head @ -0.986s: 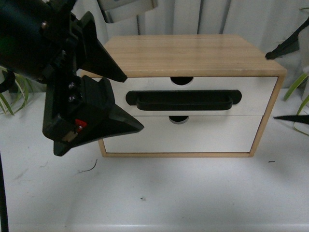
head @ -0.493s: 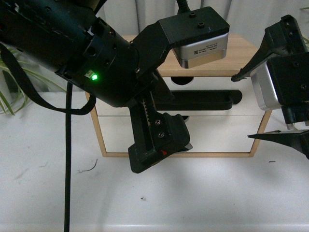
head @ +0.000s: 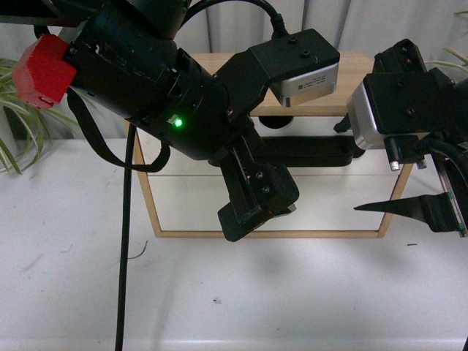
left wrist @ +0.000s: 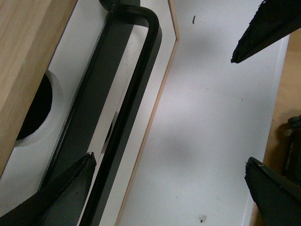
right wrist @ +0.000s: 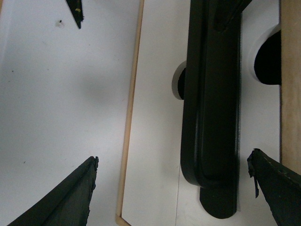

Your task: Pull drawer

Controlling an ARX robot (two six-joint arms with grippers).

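The drawer (right wrist: 261, 108) has a white front, a long black bar handle (head: 314, 151) and a half-round notch (right wrist: 268, 61) in its top edge. It sits pushed in, in the top of a small wooden cabinet (head: 351, 69). My left gripper (left wrist: 169, 160) is open; one fingertip (left wrist: 87, 162) lies beside the handle (left wrist: 136, 89), the other is over the table. My right gripper (right wrist: 172, 157) is open, and the handle's (right wrist: 211, 117) right end lies between its fingers without touching them. In the front view the right gripper (head: 348, 168) hangs before the cabinet's right side.
A plain white drawer (right wrist: 155, 141) without a handle lies below. The cabinet stands on a white table (head: 219, 292). A black cable (head: 124, 256) hangs from the left arm. Plant leaves (head: 14, 139) stand at the far left, with a curtain behind.
Both arms have swung in front of the cabinet, the left one toward the right and the right one inward from the right edge. The drawer has not moved.
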